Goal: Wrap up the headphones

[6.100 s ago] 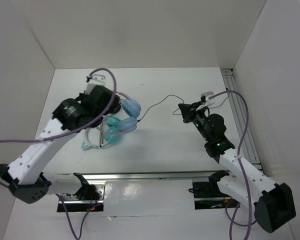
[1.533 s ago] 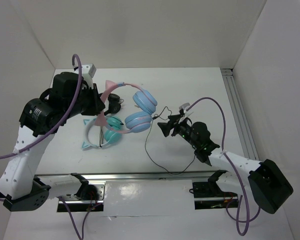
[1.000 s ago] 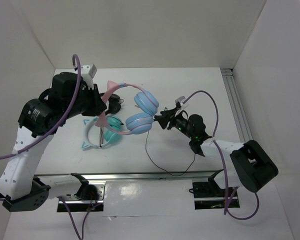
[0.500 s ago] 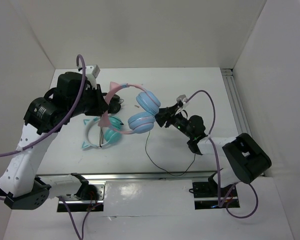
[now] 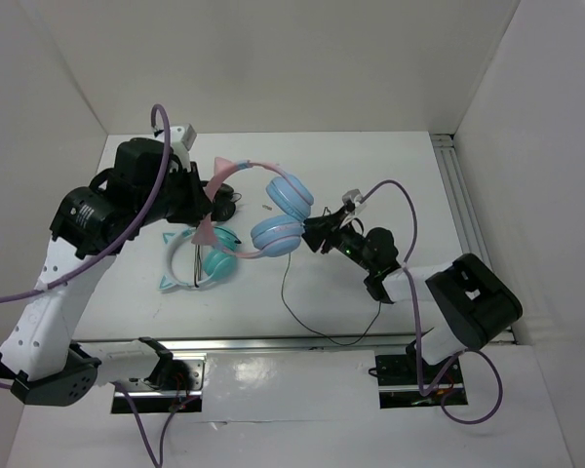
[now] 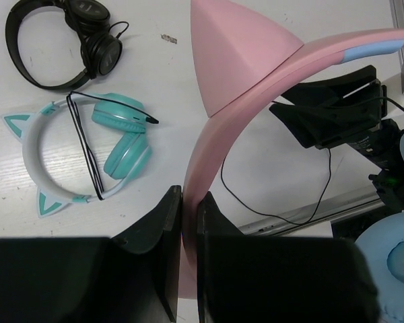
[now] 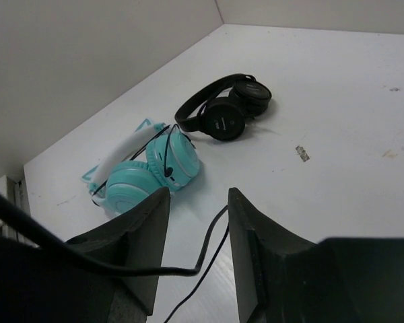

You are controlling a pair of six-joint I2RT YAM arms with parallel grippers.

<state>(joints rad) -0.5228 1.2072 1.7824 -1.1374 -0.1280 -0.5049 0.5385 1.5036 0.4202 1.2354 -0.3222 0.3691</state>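
Shows the headphones (image 5: 278,234) raised clear of a white table (image 5: 390,175), pinched at the pink cat-ear headband by the left gripper (image 6: 190,202), jaws clamped tight on the band just below one ear. Shows both light blue cups hanging toward the middle of the scene, with the thin black cable (image 5: 284,292) dropping from them, looping across the table near the front edge and rising again on the right. Places the right gripper (image 7: 196,202) just beside the lower cup, jaws apart, a strand of cable crossing the gap but not pinched. Places a teal pair (image 5: 213,258) and a black pair (image 7: 222,111) flat on the table to the left, beneath and beside the raised band. Probably mid-wrap, with most of the cable not yet wound. Risks from here:

- closing beside the strand rather than on it, and so winding nothing
- dragging the slack loop across the teal pair and snagging its own wound cord
- pulling hard enough on the cable to twist the narrow band out of the left jaws, given so small a grip
- swinging the hanging cups into the right gripper, already very close
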